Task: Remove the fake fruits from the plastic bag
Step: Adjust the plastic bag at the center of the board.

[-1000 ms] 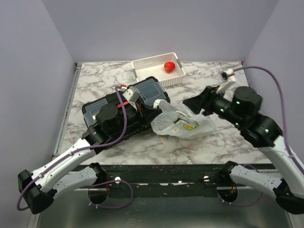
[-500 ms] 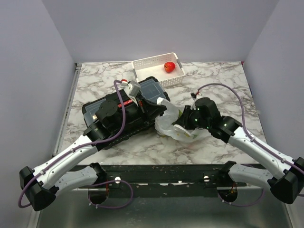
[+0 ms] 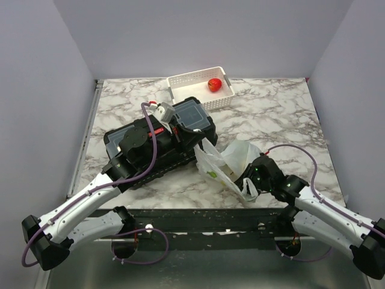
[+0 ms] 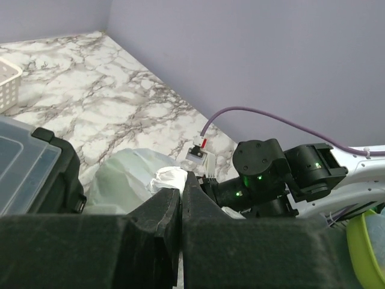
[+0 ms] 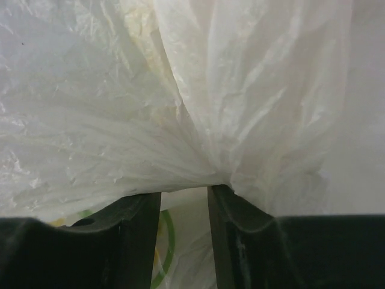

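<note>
My right hand (image 5: 183,201), partly open at the plastic bag (image 3: 231,155), has dragged it nearward. My left hand (image 4: 181,185), closed, pinches the far edge. The bag is now stretched for emptying.

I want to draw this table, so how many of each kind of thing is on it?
bag: 1
toolbox: 1
basket: 1
red fruit: 1
Total: 4
Whatever is inside the bag can't be counted.
</note>
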